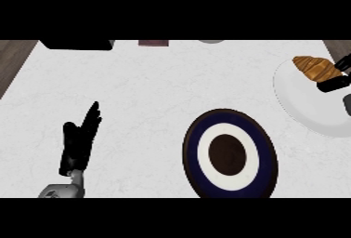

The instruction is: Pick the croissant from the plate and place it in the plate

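**Croissant on the white plate, right hand closing in at the counter's edge**

The golden-brown, ridged croissant [314, 66] lies on the plain white round plate [308, 109] at the right side of the pale marbled counter top [137, 88]. It sits near that plate's upper rim, its long axis running slantwise from upper left to lower right. Its crust is banded in darker and lighter amber stripes, with the broader, brighter end toward the upper left and the darker end tucked against the black fingers of the right hand.

The right hand [334, 83] shows only in part at the view's right edge. One finger [343, 61] crosses above the croissant's right end and another thicker piece lies just below it, so the pastry's right tip sits between them, touching or nearly so. So little of the hand is visible that I cannot tell whether its fingers are clamped on the croissant or merely beside it.

The second plate, a round one with a dark navy rim, a white ring and a dark brown centre [230, 153], lies lower and to the left of the white plate, close to it but apart. Nothing rests on it.

The left hand [77, 144] is at the lower left, well apart from both plates, its fingers straight and pointing up the view, released and holding nothing. A bit of its grey forearm [61, 189] shows below it.
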You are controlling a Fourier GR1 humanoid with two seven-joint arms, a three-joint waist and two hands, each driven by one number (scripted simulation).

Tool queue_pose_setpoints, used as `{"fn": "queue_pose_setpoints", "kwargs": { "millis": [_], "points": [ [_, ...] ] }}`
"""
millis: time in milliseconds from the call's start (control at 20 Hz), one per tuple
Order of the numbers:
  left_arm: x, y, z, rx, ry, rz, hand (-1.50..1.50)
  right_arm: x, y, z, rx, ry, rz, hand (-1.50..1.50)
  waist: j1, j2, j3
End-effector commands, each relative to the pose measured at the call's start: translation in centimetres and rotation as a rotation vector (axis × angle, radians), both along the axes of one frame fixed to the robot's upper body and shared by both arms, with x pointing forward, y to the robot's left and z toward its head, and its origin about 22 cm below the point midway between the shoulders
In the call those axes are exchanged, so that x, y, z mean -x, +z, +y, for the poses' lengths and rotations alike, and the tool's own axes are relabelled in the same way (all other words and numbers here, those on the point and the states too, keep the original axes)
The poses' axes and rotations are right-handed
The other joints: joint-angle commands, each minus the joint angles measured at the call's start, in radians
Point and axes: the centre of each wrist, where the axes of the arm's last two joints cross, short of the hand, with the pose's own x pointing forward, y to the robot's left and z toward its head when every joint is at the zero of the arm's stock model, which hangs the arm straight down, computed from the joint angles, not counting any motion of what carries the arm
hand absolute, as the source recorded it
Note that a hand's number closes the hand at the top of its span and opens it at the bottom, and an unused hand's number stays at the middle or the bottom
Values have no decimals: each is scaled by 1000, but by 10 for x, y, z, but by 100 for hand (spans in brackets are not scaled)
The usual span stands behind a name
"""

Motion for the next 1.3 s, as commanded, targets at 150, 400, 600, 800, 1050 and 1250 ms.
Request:
{"fn": "queue_pose_setpoints", "kwargs": {
  "millis": [150,400,600,800,1050,1250],
  "points": [
    [6,2,-8,5,-4,-2,0,25,-25,-34,-154,35,238,150,14,3,2],
    [-1,-7,-4,0,-15,-13,0,31,-27,-42,-227,162,216,-150,9,6,2],
    [-2,4,-4,17,1,-8,0,22,-35,-20,-263,265,-21,-150,-3,-4,2],
    [7,-8,5,8,15,13,0,32,-15,-49,-409,245,-385,-150,-23,-6,4],
    [12,6,17,11,0,8,0,55,-38,-66,-578,217,-541,-150,-11,-7,2],
    [20,7,9,-10,42,-2,0,76,-40,-89,-627,262,-551,-150,-10,-8,1]
  ]
}}
